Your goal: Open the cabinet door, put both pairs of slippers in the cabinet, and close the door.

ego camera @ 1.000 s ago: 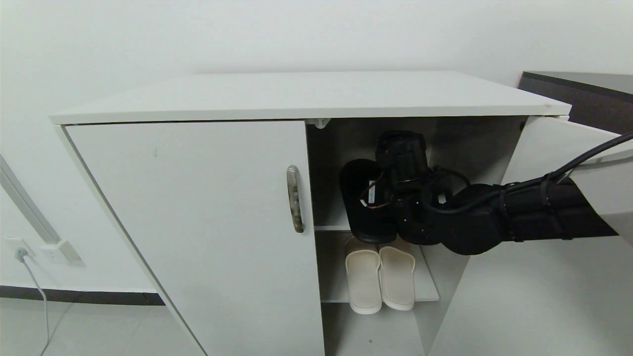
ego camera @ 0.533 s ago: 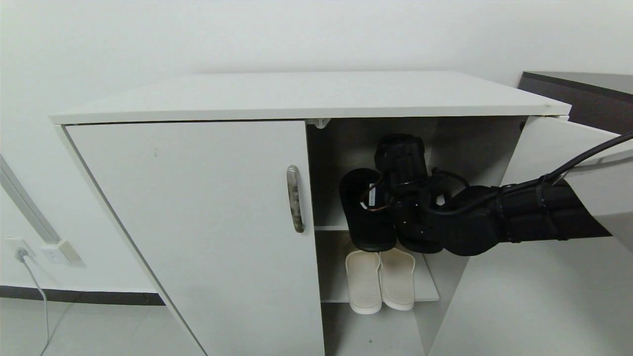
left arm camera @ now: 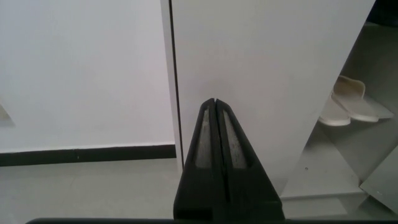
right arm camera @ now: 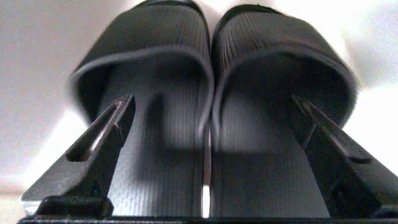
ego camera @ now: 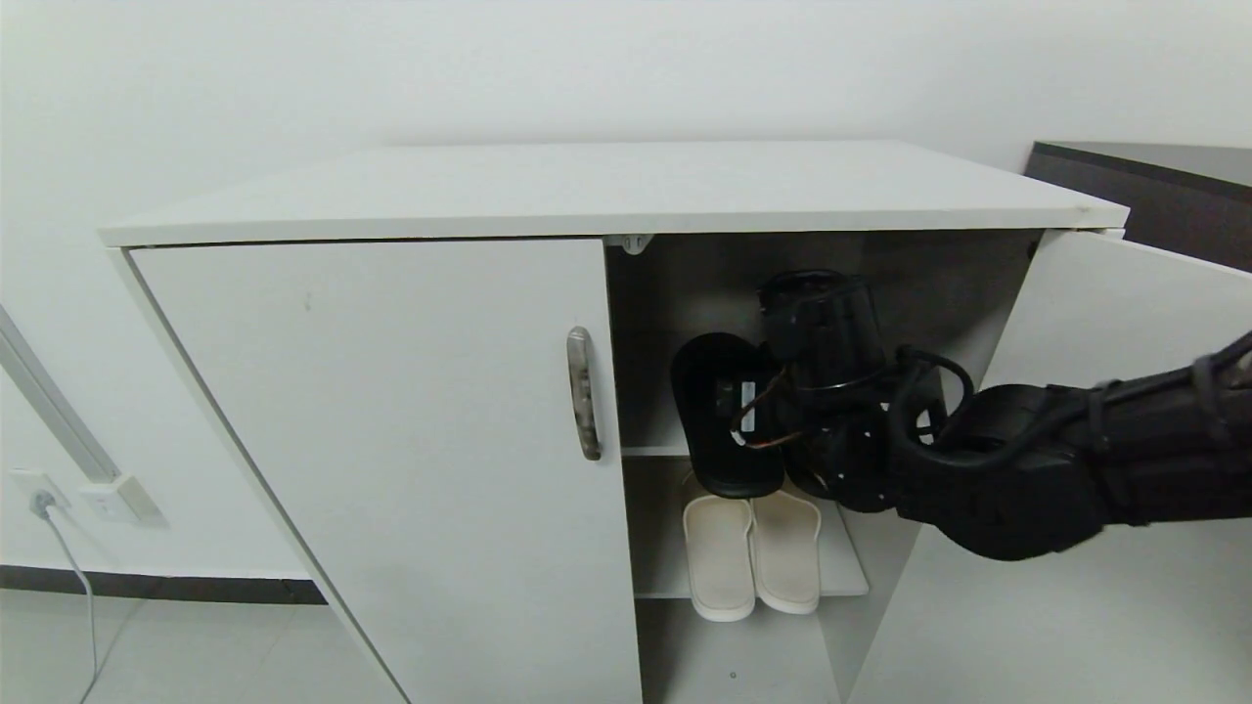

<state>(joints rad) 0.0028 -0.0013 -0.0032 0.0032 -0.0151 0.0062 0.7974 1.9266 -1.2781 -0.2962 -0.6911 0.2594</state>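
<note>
Cabinet (ego camera: pixel 606 186): in the head view, this was a white, flat-panelled box with a smooth matte top. Its left door (ego camera: pixel 372 440) was closed and carried a slim brushed-metal handle (ego camera: pixel 583 393). Its right door (ego camera: pixel 1105 303) stood swung open.
Black slippers (ego camera: pixel 722 420): a rounded, matte pair lay on the upper shelf (ego camera: pixel 650 451), heels overhanging its front edge.
Cream slippers (ego camera: pixel 748 552): these smooth moulded slides lay side by side, touching, on the lower shelf (ego camera: pixel 846 577).
Right arm (ego camera: pixel 1007 489): black and cabled, it extended into the open side, its wrist right beside the black pair.
Left tool (left arm camera: pixel 215 102): in the left wrist view, two flat dark fingers were pressed together on nothing. They sat before the closed door's plain face, above a grey floor (left arm camera: pixel 87 186).
Right tool (right arm camera: pixel 209 102): in the right wrist view, its angular fingers (right arm camera: pixel 102 146) were spread wide. They were open at the outer sides of the black pair, whose ribbed straps touched each other.
</note>
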